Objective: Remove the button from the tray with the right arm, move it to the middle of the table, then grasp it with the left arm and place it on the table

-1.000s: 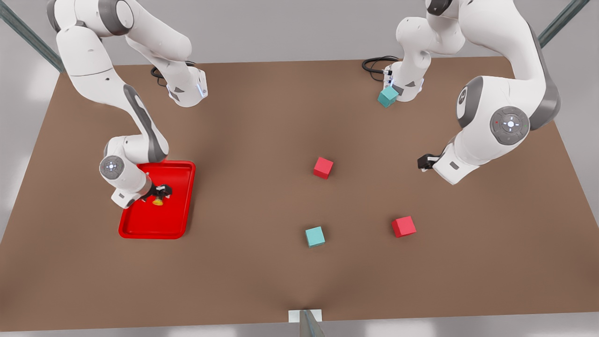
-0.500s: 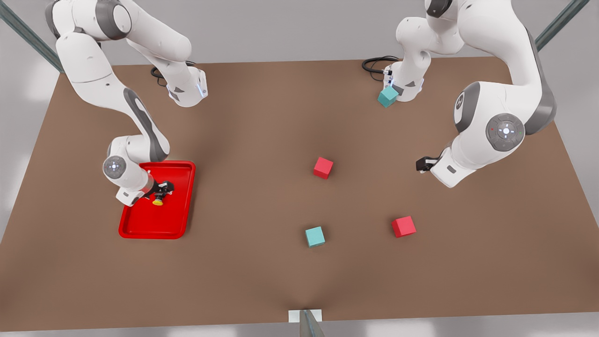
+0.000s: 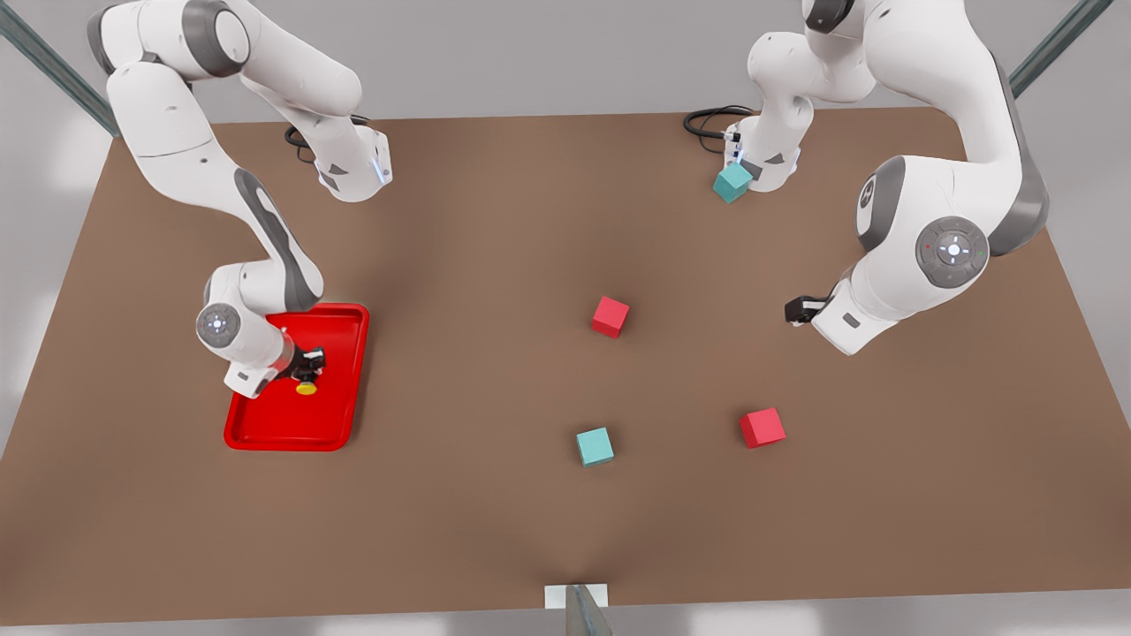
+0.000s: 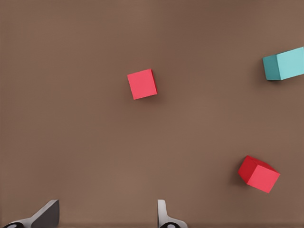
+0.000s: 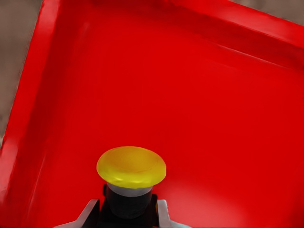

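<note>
My right gripper (image 3: 308,366) has tipped the button (image 3: 307,387) onto its side and lifted it a touch, fingers clamped on its black body above the tray (image 3: 340,424), while my left gripper (image 3: 795,309) waits spread wide, well away across the table (image 3: 495,230).

Count, front view:
- Arms: 2, white, each ending in one black hand: right hand (image 3: 307,365), left hand (image 3: 795,309).
- Tray (image 3: 265,435): 1, red.
- Button (image 3: 306,387): 1, yellow cap.
- Red cubes: 2, first red cube (image 3: 610,316), second red cube (image 3: 762,427).
- Teal cubes: 2, first teal cube (image 3: 595,446), second teal cube (image 3: 732,182).
- Cubes total: 4.
- Table (image 3: 495,238): 1, brown.
</note>
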### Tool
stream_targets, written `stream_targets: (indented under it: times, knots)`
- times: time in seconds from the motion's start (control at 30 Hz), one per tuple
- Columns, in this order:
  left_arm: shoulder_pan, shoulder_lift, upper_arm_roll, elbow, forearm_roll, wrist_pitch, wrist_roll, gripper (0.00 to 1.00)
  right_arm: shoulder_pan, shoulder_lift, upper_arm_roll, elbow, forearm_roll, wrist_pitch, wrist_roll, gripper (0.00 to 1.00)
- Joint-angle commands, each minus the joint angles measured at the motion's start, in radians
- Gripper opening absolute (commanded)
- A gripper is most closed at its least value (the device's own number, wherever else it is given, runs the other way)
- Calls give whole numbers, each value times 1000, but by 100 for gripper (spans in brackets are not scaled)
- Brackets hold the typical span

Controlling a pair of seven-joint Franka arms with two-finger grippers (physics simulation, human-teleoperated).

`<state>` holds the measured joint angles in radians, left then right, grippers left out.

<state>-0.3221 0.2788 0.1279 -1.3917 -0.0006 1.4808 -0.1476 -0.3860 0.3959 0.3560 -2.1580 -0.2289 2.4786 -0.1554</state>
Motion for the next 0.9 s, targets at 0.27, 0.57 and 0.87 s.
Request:
stream_targets:
  times: [0.27, 0.57, 0.87]
  knots:
    - [0, -1, -1, 0, 1, 0, -1, 100, 301, 41, 216, 394, 65, -429, 615, 40]
    - [0, -1, -1, 0, 1, -2, -3, 100, 1006, 454, -75, 1124, 175, -558, 1274, 41]
    - [0, -1, -1, 0, 1, -2, -3, 100, 1191, 646, -169, 1337, 237, -429, 1521, 41]
